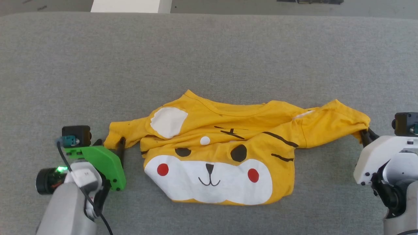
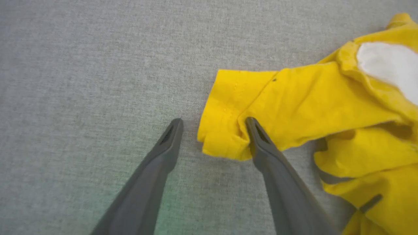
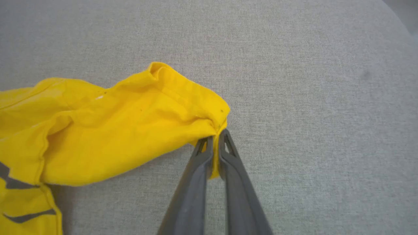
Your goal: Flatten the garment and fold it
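The garment (image 1: 225, 153), a bright yellow T-shirt, lies rumpled on the grey cloth surface with its cartoon face up and both sleeves spread sideways. My left gripper (image 1: 110, 143) is open at the left sleeve cuff (image 2: 225, 130). One of its fingers (image 2: 261, 143) presses on the cuff, the other rests on bare cloth, and the cuff's corner lies between them. My right gripper (image 1: 364, 134) is shut on the end of the right sleeve (image 3: 147, 124), which is pinched at its hem between the fingertips (image 3: 216, 143). The shirt's lower part is folded under, so its hem is hidden.
The grey fabric surface (image 1: 209, 58) spreads wide on all sides of the shirt. Its far edge runs along the top of the head view, with a white object (image 1: 127, 6) and floor beyond it.
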